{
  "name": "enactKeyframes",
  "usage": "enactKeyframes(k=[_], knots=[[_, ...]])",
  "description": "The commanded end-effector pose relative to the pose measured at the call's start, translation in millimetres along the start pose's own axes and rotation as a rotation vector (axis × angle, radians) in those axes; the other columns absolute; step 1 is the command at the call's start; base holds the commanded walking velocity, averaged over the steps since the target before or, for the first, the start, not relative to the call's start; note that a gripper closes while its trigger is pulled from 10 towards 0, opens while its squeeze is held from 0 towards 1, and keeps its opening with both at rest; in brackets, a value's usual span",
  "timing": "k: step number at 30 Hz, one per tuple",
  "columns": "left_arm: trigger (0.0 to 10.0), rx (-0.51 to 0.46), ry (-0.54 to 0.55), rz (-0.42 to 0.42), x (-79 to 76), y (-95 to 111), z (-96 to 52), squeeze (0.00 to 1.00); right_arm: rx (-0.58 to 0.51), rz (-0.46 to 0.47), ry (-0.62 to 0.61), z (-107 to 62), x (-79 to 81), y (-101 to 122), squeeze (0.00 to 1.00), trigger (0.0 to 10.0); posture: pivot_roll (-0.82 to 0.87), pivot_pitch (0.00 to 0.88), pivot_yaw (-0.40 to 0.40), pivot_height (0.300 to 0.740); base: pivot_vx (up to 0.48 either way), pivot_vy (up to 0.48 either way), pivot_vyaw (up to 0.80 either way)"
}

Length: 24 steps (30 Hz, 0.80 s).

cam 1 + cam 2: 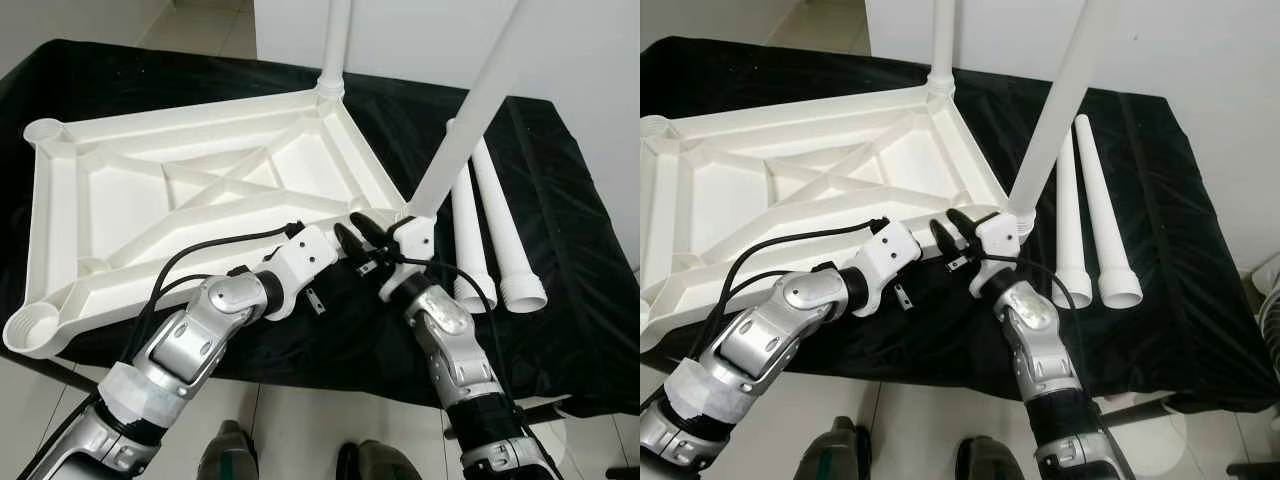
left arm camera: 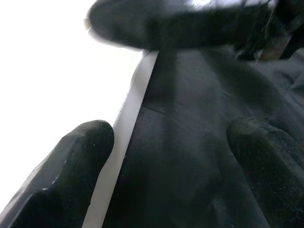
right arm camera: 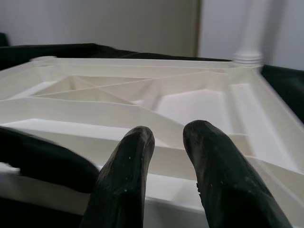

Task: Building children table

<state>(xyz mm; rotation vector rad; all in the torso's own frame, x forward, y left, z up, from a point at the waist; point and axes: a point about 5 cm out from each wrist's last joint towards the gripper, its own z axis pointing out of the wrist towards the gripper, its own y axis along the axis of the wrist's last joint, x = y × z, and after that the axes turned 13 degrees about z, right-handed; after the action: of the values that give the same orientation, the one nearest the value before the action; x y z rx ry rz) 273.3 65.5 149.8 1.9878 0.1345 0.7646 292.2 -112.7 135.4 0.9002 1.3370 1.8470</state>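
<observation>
White tabletop upside down, legs upward; left hand open, right hand nearly closed.

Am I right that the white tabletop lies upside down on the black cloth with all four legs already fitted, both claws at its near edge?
Not quite: only two legs stand fitted in the tabletop; the spare legs lie loose on the black cloth beside it, as the left eye view shows. The left claw and right claw are indeed at its near edge.

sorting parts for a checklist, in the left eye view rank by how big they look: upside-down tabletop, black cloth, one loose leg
1. black cloth
2. tabletop
3. loose leg; the two loose legs look alike, so either fits here.
</observation>
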Motion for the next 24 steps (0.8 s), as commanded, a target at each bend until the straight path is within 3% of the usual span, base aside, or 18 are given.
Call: enactKeyframes(k=[1,17,21,23,24], knots=[[10.0,0.067,0.052,-0.024,6.2,-12.4,0.2,0.00,-0.031,-0.014,-0.059,-6.7,-4.2,3.8,0.00,10.0,0.08,0.095,-0.030,0.740,0.000,0.000,0.00],[10.0,0.108,0.237,-0.123,32.6,-22.7,6.0,0.00,-0.107,-0.005,-0.247,-26.6,1.4,14.9,0.00,10.0,0.06,0.097,-0.022,0.740,0.000,0.000,0.00],[10.0,0.111,0.267,-0.151,36.6,-24.3,6.3,0.00,-0.112,-0.031,-0.292,-31.2,-0.6,17.3,0.00,10.0,0.06,0.096,-0.022,0.740,0.000,0.000,0.00],[10.0,0.116,0.302,-0.185,39.0,-28.5,7.7,0.00,-0.097,-0.080,-0.382,-39.2,-8.1,15.6,0.00,10.0,0.05,0.097,-0.018,0.740,0.000,0.000,0.00],[3.3,0.126,0.328,-0.203,38.8,-31.7,8.9,0.00,-0.095,-0.093,-0.421,-41.4,-12.0,15.8,0.00,10.0,0.05,0.098,-0.016,0.740,0.000,0.000,0.00]])
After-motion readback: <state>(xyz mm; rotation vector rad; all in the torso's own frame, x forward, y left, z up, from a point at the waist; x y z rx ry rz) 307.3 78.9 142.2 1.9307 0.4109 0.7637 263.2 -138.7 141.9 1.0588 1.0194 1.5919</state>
